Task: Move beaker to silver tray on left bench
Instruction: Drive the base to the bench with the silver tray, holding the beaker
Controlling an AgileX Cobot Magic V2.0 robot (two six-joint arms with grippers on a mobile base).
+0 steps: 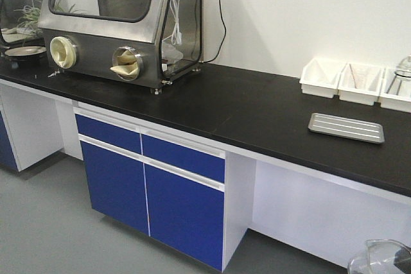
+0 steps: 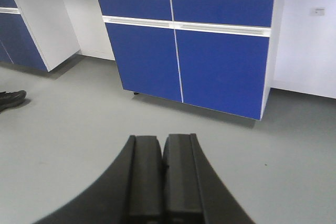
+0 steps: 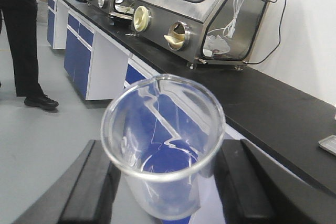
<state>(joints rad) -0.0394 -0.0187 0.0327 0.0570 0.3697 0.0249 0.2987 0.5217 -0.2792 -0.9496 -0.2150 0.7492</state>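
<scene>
The beaker (image 3: 163, 129), a clear glass cylinder, sits upright between the two black fingers of my right gripper (image 3: 165, 156), which is shut on its sides. In the front view only its rim (image 1: 380, 258) shows, at the bottom right, below and in front of the bench edge. The silver tray (image 1: 347, 128) lies flat and ridged on the right part of the black bench, about midway between its front edge and the wall; one corner of the silver tray (image 3: 328, 144) shows in the right wrist view. My left gripper (image 2: 164, 142) is shut on nothing and points at the grey floor in front of the blue cabinet doors (image 2: 184, 51).
A steel glove box (image 1: 122, 24) stands on the bench at the left. White bins (image 1: 340, 80) line the wall behind the tray. A person in dark trousers (image 3: 21, 35) stands on the floor to the left, and a shoe (image 2: 10, 98) shows.
</scene>
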